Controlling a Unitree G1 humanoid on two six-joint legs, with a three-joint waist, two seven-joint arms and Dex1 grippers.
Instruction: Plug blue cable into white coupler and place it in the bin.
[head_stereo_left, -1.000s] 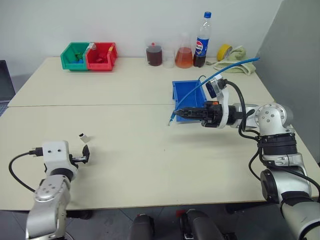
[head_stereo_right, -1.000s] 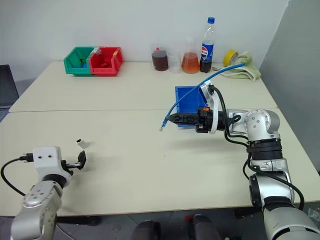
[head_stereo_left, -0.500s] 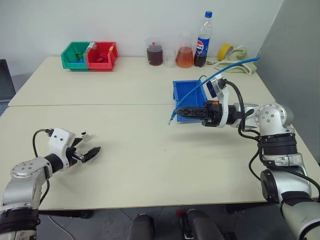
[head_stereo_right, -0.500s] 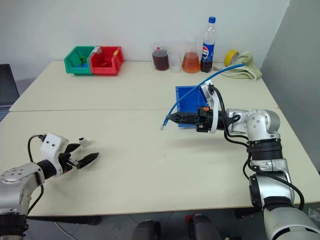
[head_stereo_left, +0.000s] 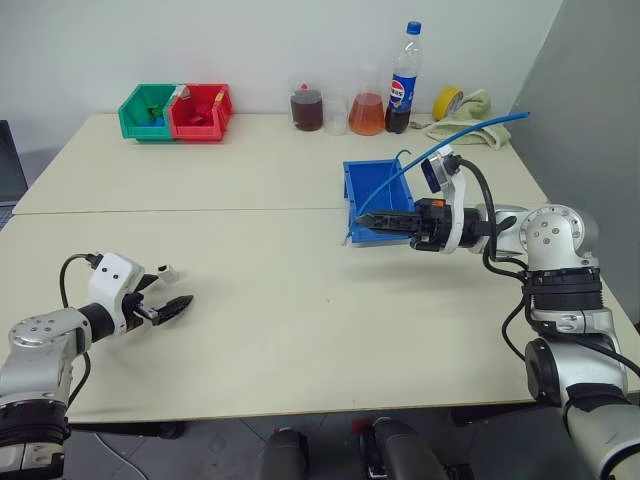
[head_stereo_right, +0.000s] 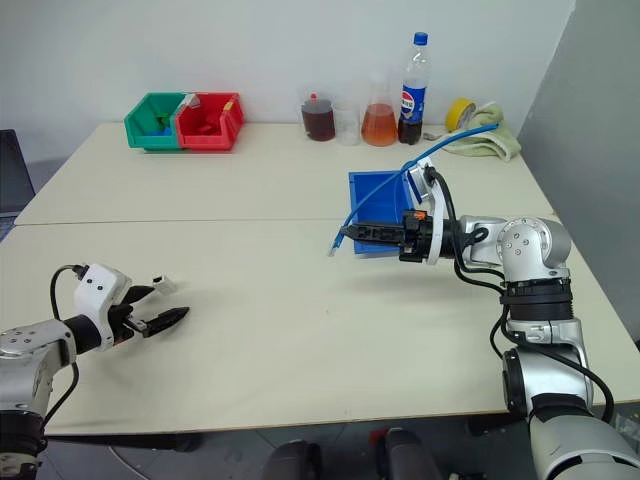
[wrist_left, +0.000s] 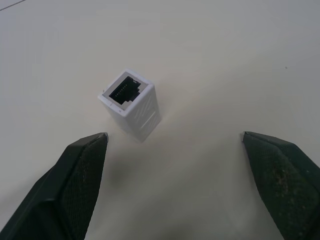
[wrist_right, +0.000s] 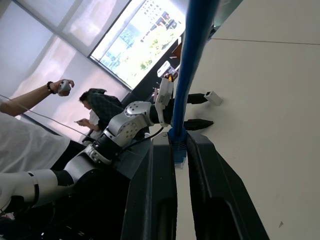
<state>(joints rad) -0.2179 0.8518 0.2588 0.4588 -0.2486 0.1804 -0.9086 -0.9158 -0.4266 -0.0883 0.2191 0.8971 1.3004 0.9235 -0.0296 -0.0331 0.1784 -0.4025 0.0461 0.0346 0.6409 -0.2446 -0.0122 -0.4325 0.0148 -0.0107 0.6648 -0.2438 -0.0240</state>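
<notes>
On the pale cream table (head_stereo_left: 280, 320), the tiny white boxy plastic coupler (wrist_left: 131, 103) sits upright on its end with its dark socket face turned up, just ahead of the left gripper (wrist_left: 175, 145), whose two black fingers are spread wide on either side of it without touching it. The right gripper (head_stereo_left: 368, 219) is held above the table with its fingers pinched narrow on the thin light-blue cable (head_stereo_left: 452, 141) near its plug end, the short tip drooping below the fingers and the rest arching up and back over the arm. Right behind that gripper stands the blue rectangular plastic bin (head_stereo_left: 366, 187), well apart from the coupler.
</notes>
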